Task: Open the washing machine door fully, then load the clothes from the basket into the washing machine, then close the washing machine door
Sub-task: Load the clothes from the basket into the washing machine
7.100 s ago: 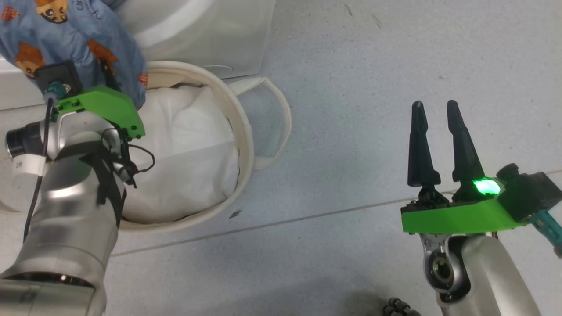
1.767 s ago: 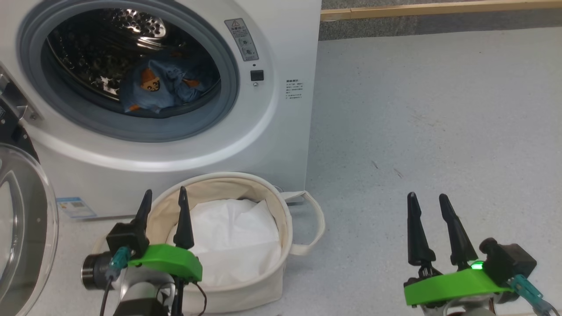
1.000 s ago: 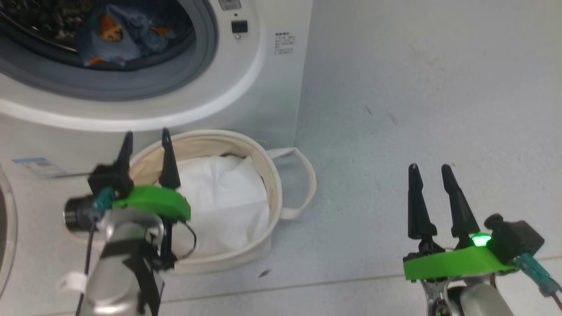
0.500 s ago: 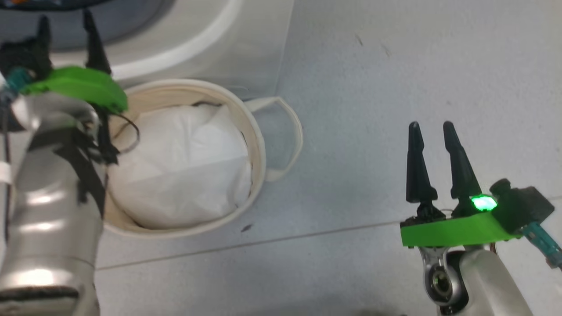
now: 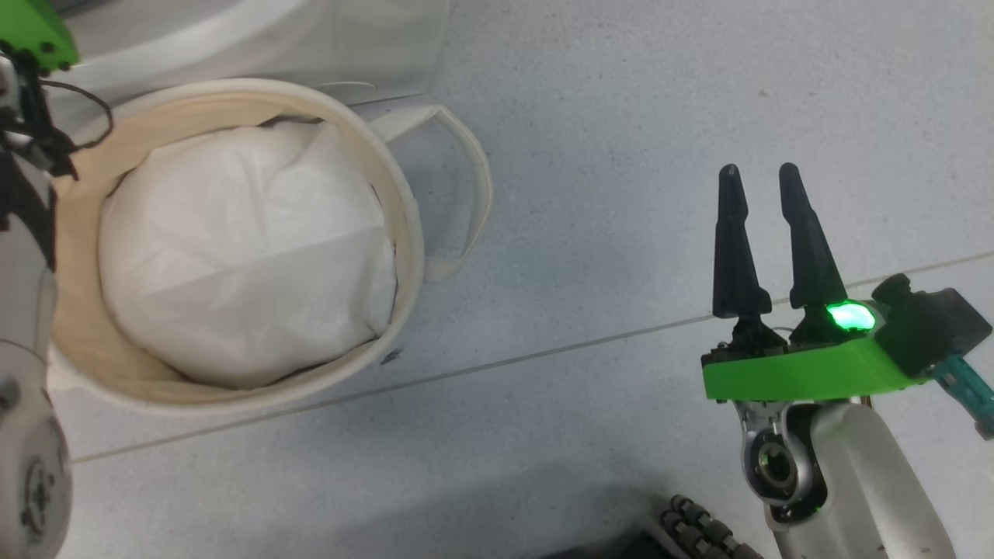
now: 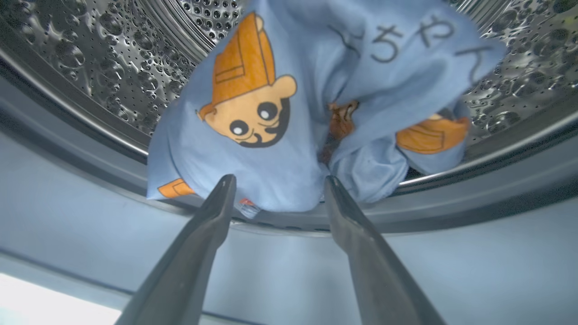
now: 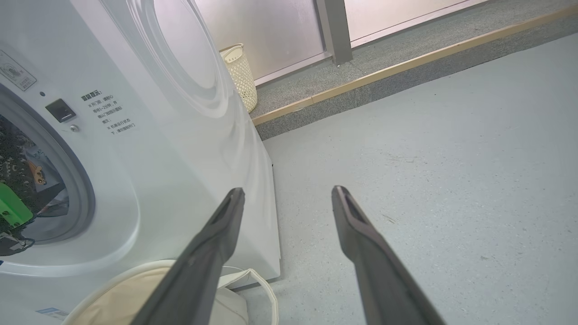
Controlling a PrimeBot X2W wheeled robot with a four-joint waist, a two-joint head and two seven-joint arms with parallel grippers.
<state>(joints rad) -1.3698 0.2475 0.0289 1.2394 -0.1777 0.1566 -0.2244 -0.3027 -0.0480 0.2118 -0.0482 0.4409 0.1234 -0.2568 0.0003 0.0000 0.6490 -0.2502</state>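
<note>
Left pincer (image 6: 280,181) and right pincer (image 5: 759,169) gape — apparently both empty.

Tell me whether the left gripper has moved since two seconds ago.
Yes. The left gripper went a little forward and up from over the far rim of the basket, and now points open into the washing machine at the blue garment.

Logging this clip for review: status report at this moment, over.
Both open: left gripper at the drum mouth, right gripper over floor. In the drum: blue garment, unheld, edge near grey seal. In the basket: white sheet.
</note>
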